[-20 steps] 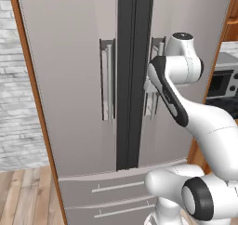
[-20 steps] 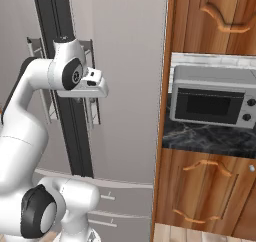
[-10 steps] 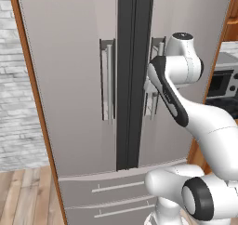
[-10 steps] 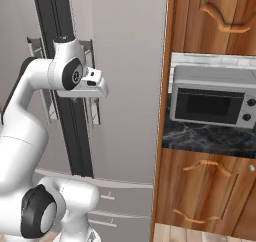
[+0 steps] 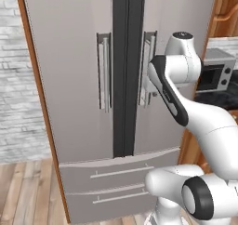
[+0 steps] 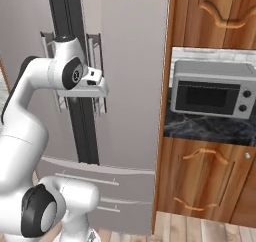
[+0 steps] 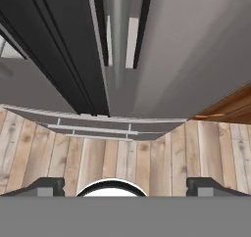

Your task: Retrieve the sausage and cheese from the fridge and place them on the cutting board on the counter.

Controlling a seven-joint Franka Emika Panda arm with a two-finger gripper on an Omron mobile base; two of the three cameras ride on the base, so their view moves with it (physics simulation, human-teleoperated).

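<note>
Fridge: grey-silver French doors shut, vertical bar handles, two lower drawers.

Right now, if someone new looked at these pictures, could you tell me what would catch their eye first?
The tall grey fridge dominates, its two doors shut, with a dark band running down the middle and two drawers below. The white arm reaches up to the right-hand door's bar handle, its claw open in the hand view, looking down the door at the wooden floor. To the right, a silver microwave sits in a wooden cabinet niche.
</note>
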